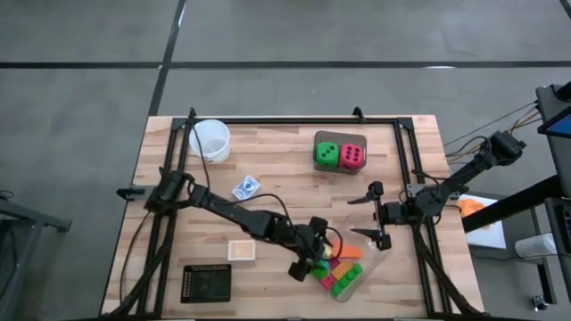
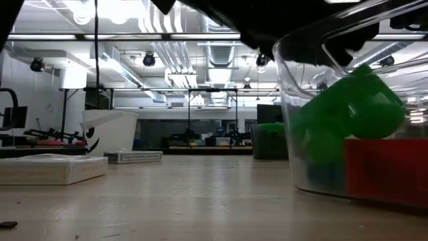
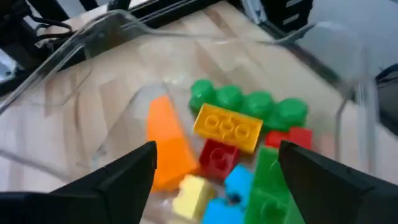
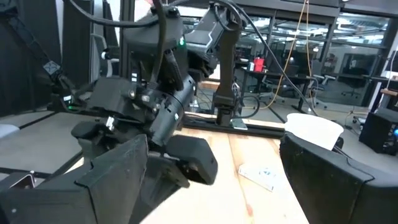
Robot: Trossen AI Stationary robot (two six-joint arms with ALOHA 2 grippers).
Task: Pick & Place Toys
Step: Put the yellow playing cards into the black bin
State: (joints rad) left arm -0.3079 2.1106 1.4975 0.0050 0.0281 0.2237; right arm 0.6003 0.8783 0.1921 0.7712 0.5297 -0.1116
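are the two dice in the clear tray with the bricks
No, in the high view the green die and pink-red die sit side by side in a grey tray of their own, well apart from the clear tray.

Bricks: green, yellow, red, blue, pale yellow; heaped together, touching, at table's near edge right of centre | orange wedge: beside heap, touching it | green die and pink-red die: side by side, touching, far side of table, well apart from heap
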